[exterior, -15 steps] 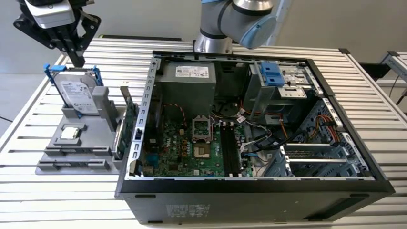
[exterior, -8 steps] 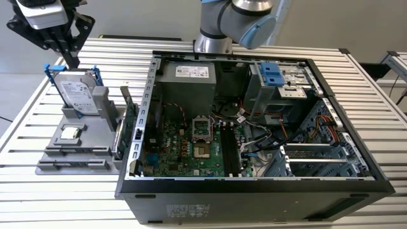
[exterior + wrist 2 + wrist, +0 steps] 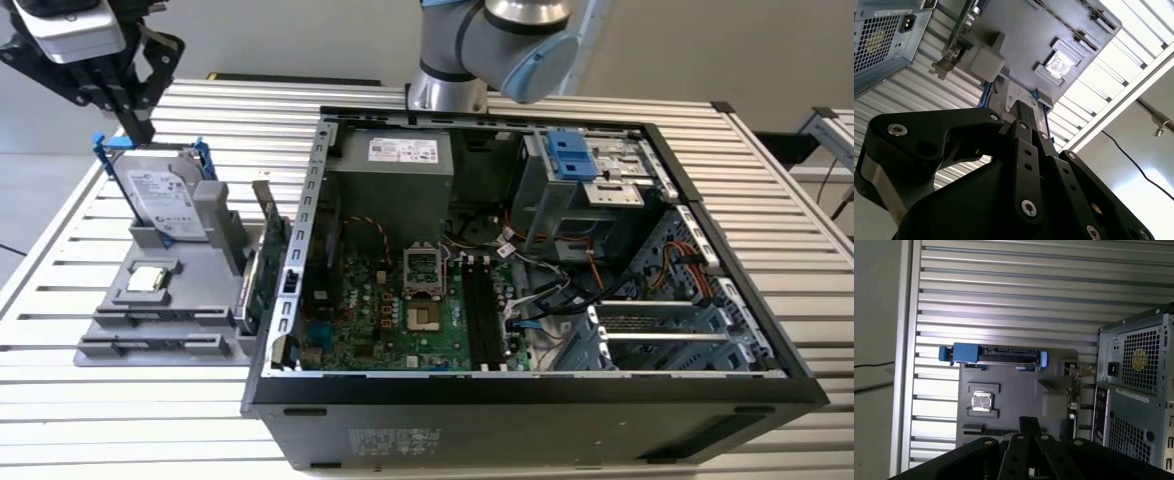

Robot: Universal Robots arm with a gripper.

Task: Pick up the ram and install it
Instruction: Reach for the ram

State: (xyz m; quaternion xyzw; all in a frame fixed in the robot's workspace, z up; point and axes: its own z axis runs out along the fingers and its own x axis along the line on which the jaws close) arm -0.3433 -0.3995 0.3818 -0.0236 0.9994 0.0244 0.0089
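Pick-up not yet begun, I judge: the black two-finger gripper [image 3: 139, 128], pressed together and empty, hovers above the grey plastic parts holder [image 3: 200, 300] at the exterior view's left; grasping calls for parted fingers

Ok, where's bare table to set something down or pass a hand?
Bare slats of the table lie on the exterior view's left of the grey fixture, in front of it, and right of the computer case. Crowded: between fixture and case, where the expansion card stands.
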